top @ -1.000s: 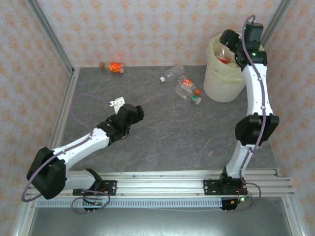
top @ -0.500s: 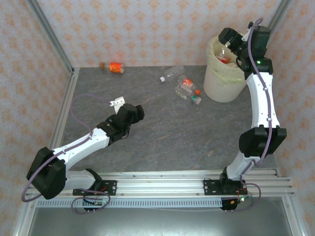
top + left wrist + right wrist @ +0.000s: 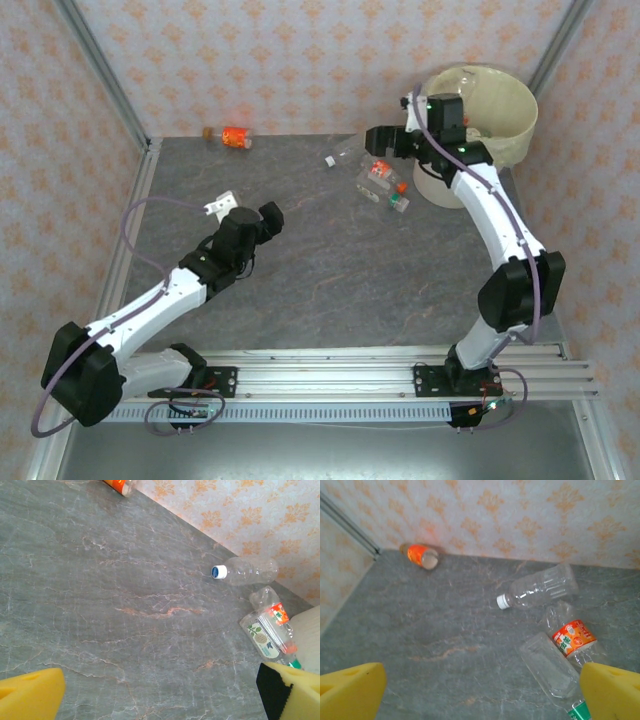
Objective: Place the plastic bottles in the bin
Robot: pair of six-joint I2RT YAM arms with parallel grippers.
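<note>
The right hand [image 3: 380, 140] is held wide open, and nothing is gripped between its yellow pads [image 3: 355, 690], which are seen at the two lower corners of the right wrist view. It is stretched out to the left from its wrist, above the far part of the grey worktop [image 3: 330, 270].

Three of the plastic bottles are found near it:
- A clear bottle [image 3: 345, 153] with a white cap is laid on its side just to the left of the hand.
- An orange-labelled bottle [image 3: 378, 172] is laid close in front of the hand.
- A flattened bottle [image 3: 388, 197] with a green cap is pressed against the orange-labelled one, on its near side.

The same three are shown from the right wrist, the clear bottle [image 3: 540, 591] farthest, then the orange-labelled bottle [image 3: 572, 636], then the flattened bottle [image 3: 551, 667].

The bin [image 3: 515, 120] is placed at the far right corner, just behind the right arm, and its near-left side is covered by that arm. It is set upright.

The left hand [image 3: 268, 214] is also held wide open with nothing between its pads [image 3: 30, 692]. It is kept over the left middle of the worktop, well apart from every bottle.

A fourth bottle, an orange bottle [image 3: 236, 137], is laid against the patterned back wall [image 3: 300, 60] at the far left, well apart from the other three and from the bin.
</note>
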